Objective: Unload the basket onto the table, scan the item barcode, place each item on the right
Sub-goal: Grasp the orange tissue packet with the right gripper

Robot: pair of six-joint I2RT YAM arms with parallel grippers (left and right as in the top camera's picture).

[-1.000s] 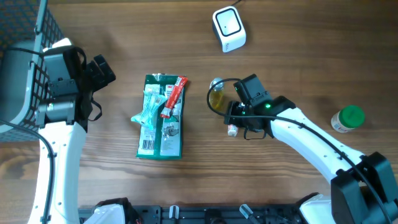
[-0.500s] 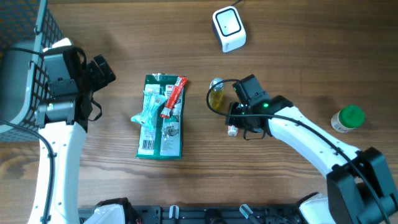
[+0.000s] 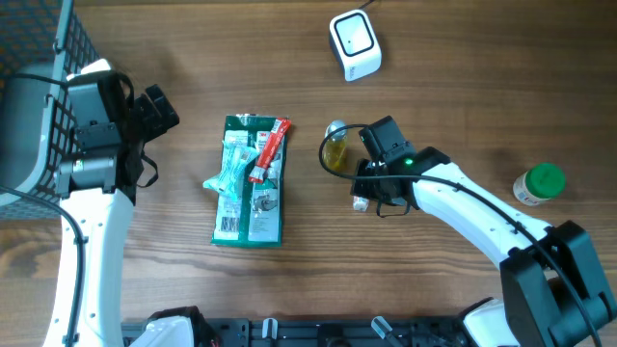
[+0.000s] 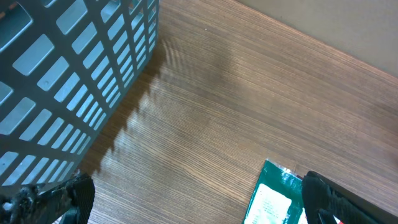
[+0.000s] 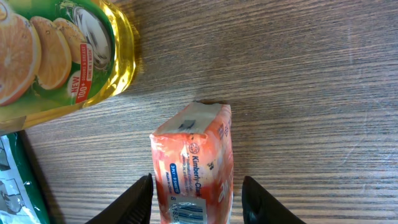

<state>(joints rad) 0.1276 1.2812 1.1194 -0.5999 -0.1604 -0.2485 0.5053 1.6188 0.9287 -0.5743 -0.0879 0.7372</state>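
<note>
The right gripper (image 5: 198, 186) hung over the tissue pack (image 5: 193, 162), its fingers spread to either side of the pack's long flanks with a thin sliver of wood showing on each side, so no pinch was yet evident. The pack lay flat on the tabletop (image 5: 311, 74) near the middle, just beside a yellow bottle (image 5: 62, 56) lying on its side, and well apart from the white scanner (image 3: 354, 43) at the far edge.

The grasp would probably go best centred and gentle: the pack was soft film over tissue, orange and white, slightly puffed and folded at the end, and it looked likely to crumple or squirm under a hard squeeze. What seemed to be a striped code sat on its top face near the fingers (worth leaving uncovered, so it can be turned toward the scanner). The bottle's slick, rounded plastic was close enough to be nudged and set rolling.

The left gripper (image 4: 196, 193) was idle at the left beside the wire basket (image 4: 62, 74), fingers spread wide and holding nothing.
</note>
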